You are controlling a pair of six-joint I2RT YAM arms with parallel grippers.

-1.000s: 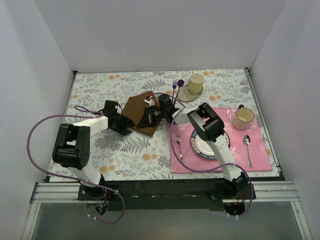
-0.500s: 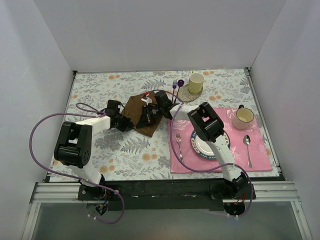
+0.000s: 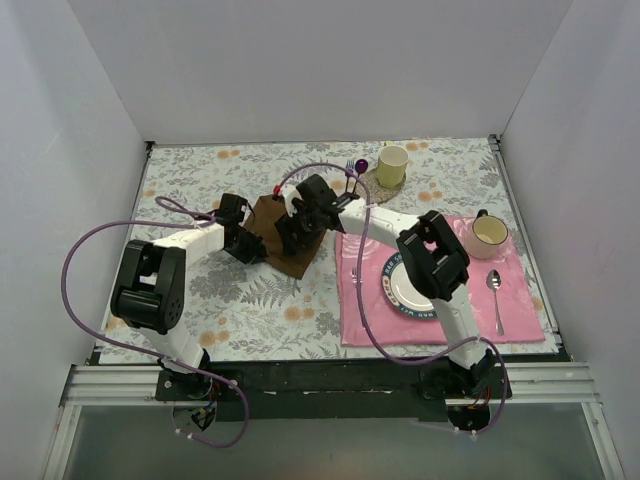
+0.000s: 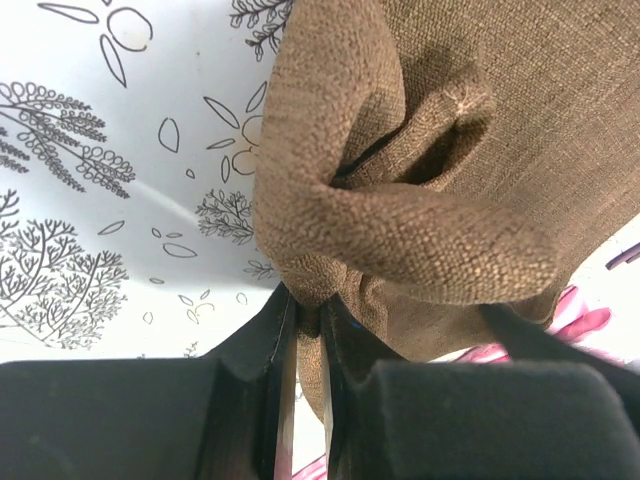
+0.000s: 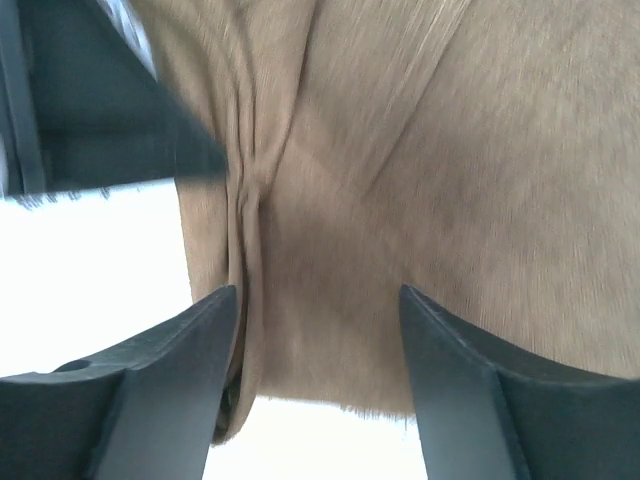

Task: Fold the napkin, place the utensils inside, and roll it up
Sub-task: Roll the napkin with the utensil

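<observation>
Left gripper [image 4: 305,312]: clenched. Its two fingers pinch a bunched edge of the napkin [image 4: 450,150], and the brown cloth rises from the jaws in a thick, rolled-over fold. The flowered table [image 4: 100,150] shows bare to the view's left of that fold.

Right gripper [image 5: 318,295]: released. Its fingers stand well apart, with the cloth lying beyond and between them; neither pad is seen pressing on it. A pinched crease runs up the cloth just beside the finger on the view's left.

From overhead, the two grippers meet at the napkin, one on either side and near each other. It lies crumpled on the table between them, clear of the pink placemat [image 3: 520,300], which lies to the right of the right gripper.

On the placemat: a plate [image 3: 405,292], a spoon [image 3: 494,290] and a mug [image 3: 487,235].

Beyond the right gripper: a yellow cup [image 3: 392,163] on a woven coaster [image 3: 375,185], with purple utensils [image 3: 355,167] just beside it.
</observation>
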